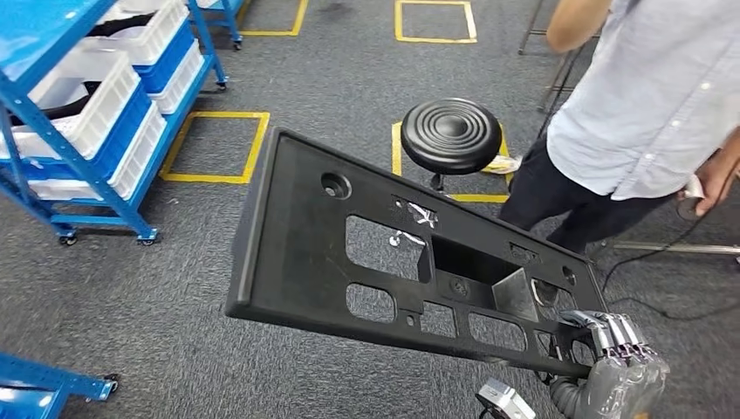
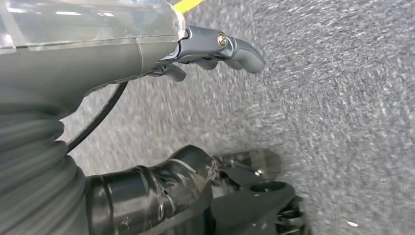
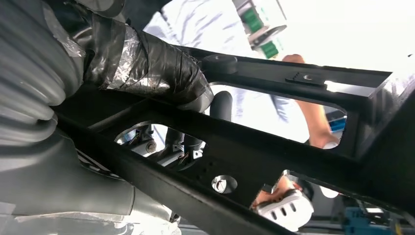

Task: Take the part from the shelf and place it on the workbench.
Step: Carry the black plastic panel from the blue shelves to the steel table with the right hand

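Floor (image 1: 262,78): grey carpet marked with yellow tape squares, spreading under everything in the head view.
Shelf (image 1: 65,122): blue wheeled rack at the upper left, loaded with white and blue bins; well apart from the part.
Person (image 1: 646,113): stands at the upper right in a pale shirt and dark trousers, one hand down by the side.
Part (image 1: 349,253): a long, flat black plastic panel with rectangular cut-outs and a round hole near its far end. It is in the air over the floor, carried at one end only. Its long axis runs from the lower right, at the right hand, to the upper left, so its free end points toward the shelf side. The broad face looks up and tilts slightly.
Stool (image 1: 451,133): round black ribbed seat, just beyond the part's far long edge.
Right hand (image 1: 621,360): gripping the part's near right end, fingers hooked over the top edge; in the right wrist view the taped thumb (image 3: 161,68) lies against a bar of the part.
Left hand (image 2: 215,46): hangs over the carpet, fingers apart, holding nothing.
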Available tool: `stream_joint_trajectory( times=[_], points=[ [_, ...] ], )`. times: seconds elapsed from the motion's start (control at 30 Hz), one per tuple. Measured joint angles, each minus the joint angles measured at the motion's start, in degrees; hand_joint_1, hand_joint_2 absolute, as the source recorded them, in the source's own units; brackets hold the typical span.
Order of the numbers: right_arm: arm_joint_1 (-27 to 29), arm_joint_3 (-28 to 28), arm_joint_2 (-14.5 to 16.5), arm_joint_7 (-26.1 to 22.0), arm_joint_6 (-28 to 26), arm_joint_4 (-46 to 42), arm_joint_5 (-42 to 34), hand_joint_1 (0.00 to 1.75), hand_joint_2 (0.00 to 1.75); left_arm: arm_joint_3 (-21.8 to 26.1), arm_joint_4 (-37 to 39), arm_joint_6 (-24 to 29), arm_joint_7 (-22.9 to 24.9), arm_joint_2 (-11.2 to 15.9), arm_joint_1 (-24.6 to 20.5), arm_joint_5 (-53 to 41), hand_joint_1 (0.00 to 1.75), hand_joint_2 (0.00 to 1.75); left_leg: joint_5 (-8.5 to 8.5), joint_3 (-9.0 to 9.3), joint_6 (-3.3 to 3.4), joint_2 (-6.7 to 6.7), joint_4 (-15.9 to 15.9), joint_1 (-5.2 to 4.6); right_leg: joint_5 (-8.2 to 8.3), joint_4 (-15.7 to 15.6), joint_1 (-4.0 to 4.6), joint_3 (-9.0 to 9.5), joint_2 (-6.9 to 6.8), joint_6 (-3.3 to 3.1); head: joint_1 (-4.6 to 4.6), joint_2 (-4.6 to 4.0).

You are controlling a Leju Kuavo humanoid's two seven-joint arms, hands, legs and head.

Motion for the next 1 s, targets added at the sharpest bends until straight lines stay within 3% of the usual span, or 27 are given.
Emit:
stream_joint_trajectory(
  times=[0.07,0.13,0.2,0.27,0.3,0.37,0.43,0.5,0.57,0.63,0.7,0.77,0.8,0.83,0.87,0.93,1.0],
  points=[
    [0.19,-0.04,0.0,0.05,-0.01,-0.02,-0.04,1.75,1.75,0.02,0.0,0.0,-0.01,-0.05,-0.14,-0.01,0.0,1.75,0.36,0.26,0.5,1.23,-0.59,0.1,0.18,-0.08,-0.08,-0.35,0.69,0.73,0.0,0.0],
    [0.28,-0.1,0.0,0.05,-0.02,-0.1,-0.09,1.75,1.75,0.05,0.0,0.01,-0.01,-0.1,-0.12,-0.01,0.0,1.75,0.84,0.49,1.29,2.8,-1.36,0.35,-1.46,2.15,0.15,-1.55,-1.7,1.21,0.2,0.0],
    [0.22,-0.14,0.0,0.03,-0.02,-0.15,-0.18,1.75,1.75,0.1,0.0,0.02,-0.01,-0.11,0.0,-0.02,0.0,1.75,0.91,0.55,1.73,4.39,-1.62,0.25,-5.04,8.45,0.08,-4.5,-5.06,1.58,0.37,0.0],
    [0.27,-0.15,-0.01,0.01,-0.01,-0.13,-0.32,1.75,1.75,0.19,0.0,0.02,-0.01,-0.11,0.13,0.01,0.0,1.75,0.74,0.56,1.79,6.02,-1.57,0.12,-7.11,14.34,-0.23,-7.27,-6.1,1.99,0.36,0.0],
    [0.32,-0.16,-0.01,0.01,-0.01,-0.11,-0.4,1.75,1.75,0.22,0.0,0.02,-0.01,-0.11,0.14,0.02,0.0,1.75,0.62,0.62,1.74,6.81,-1.53,0.1,-6.63,14.71,-0.37,-7.37,-6.34,2.14,0.36,0.0],
    [0.34,-0.2,-0.01,0.01,0.0,-0.1,-0.56,1.75,1.75,0.26,0.0,0.02,-0.01,-0.13,0.09,0.05,0.0,1.75,0.27,0.94,1.49,8.16,-1.44,0.1,-3.15,9.09,-0.56,-4.18,-7.47,2.25,0.37,0.0],
    [0.27,-0.23,0.01,-0.02,-0.01,-0.14,-0.66,1.75,1.75,0.27,0.0,0.02,-0.01,-0.16,0.05,0.05,0.0,1.75,-0.2,1.38,0.96,9.22,-1.28,-0.14,-0.81,1.93,-0.2,-0.27,-9.8,1.88,0.35,0.0],
    [0.26,-0.3,0.03,-0.07,-0.01,-0.16,-0.71,1.75,1.75,0.28,0.0,0.04,-0.01,-0.16,-0.03,0.05,0.0,1.75,-0.55,1.73,0.41,10.14,-1.19,-0.42,-0.76,-0.41,0.31,0.82,-10.54,1.26,0.31,0.0],
    [0.38,-0.48,0.05,-0.1,-0.01,-0.19,-0.73,1.75,1.75,0.28,0.0,0.07,-0.01,-0.16,-0.19,0.03,0.0,1.75,-0.9,2.02,-0.15,10.8,-1.15,-0.37,-0.6,-0.59,0.27,0.78,-9.28,0.61,0.3,0.0],
    [0.43,-0.71,0.07,-0.15,-0.02,-0.26,-0.76,1.75,1.75,0.29,0.0,0.07,-0.01,-0.16,-0.25,0.01,0.0,1.75,-2.56,1.37,-0.8,8.78,0.87,-0.1,-0.33,-0.96,-0.07,0.94,-8.09,-0.12,0.31,0.0],
    [0.42,-0.85,0.19,-0.31,-0.02,-0.32,-0.82,1.75,1.75,0.31,0.0,0.07,-0.01,-0.16,-0.15,0.01,0.0,1.75,-6.11,-1.57,-1.18,5.79,7.27,0.1,-0.18,-1.12,-0.24,0.95,-6.91,-0.61,0.29,0.0],
    [0.46,-0.93,0.35,-0.44,-0.02,-0.31,-0.9,1.75,1.75,0.33,0.0,0.07,0.02,-0.15,0.04,0.01,0.0,1.75,-8.6,-5.11,-1.3,4.96,14.36,0.13,-0.16,-1.01,-0.21,0.88,-5.52,-0.77,0.28,0.0],
    [0.48,-0.98,0.38,-0.48,-0.02,-0.31,-0.93,1.75,1.75,0.34,0.0,0.07,0.04,-0.15,0.11,0.01,0.0,1.75,-8.24,-5.89,-1.28,4.9,15.58,0.14,-0.16,-0.92,-0.2,0.88,-4.71,-0.77,0.28,0.0],
    [0.51,-1.03,0.39,-0.5,-0.02,-0.31,-0.95,1.75,1.75,0.34,0.0,0.07,0.05,-0.15,0.15,0.01,0.0,1.75,-6.75,-5.62,-1.2,4.78,14.5,0.15,-0.18,-0.82,-0.21,0.92,-3.88,-0.74,0.27,0.0],
    [0.52,-1.07,0.4,-0.52,-0.02,-0.31,-0.95,1.75,1.75,0.35,0.0,0.07,0.05,-0.14,0.17,0.01,0.0,1.75,-4.5,-4.44,-1.05,4.39,11.46,0.18,-0.22,-0.71,-0.24,0.96,-3.07,-0.68,0.27,0.0],
    [0.51,-1.11,0.41,-0.55,-0.02,-0.31,-0.97,1.75,1.75,0.38,0.0,0.07,0.05,-0.1,0.2,0.01,0.0,1.75,-0.91,-1.52,-0.68,1.92,3.93,0.36,-0.32,-0.36,-0.24,0.83,-1.63,-0.37,0.29,0.0],
    [0.52,-1.14,0.43,-0.62,-0.02,-0.32,-1.03,1.75,1.75,0.42,0.0,0.07,0.03,-0.08,0.12,0.0,0.0,1.75,-0.03,-0.15,-0.34,0.11,0.38,0.38,-0.25,-0.16,-0.24,0.38,-0.38,0.32,0.3,0.0]
  ],
)
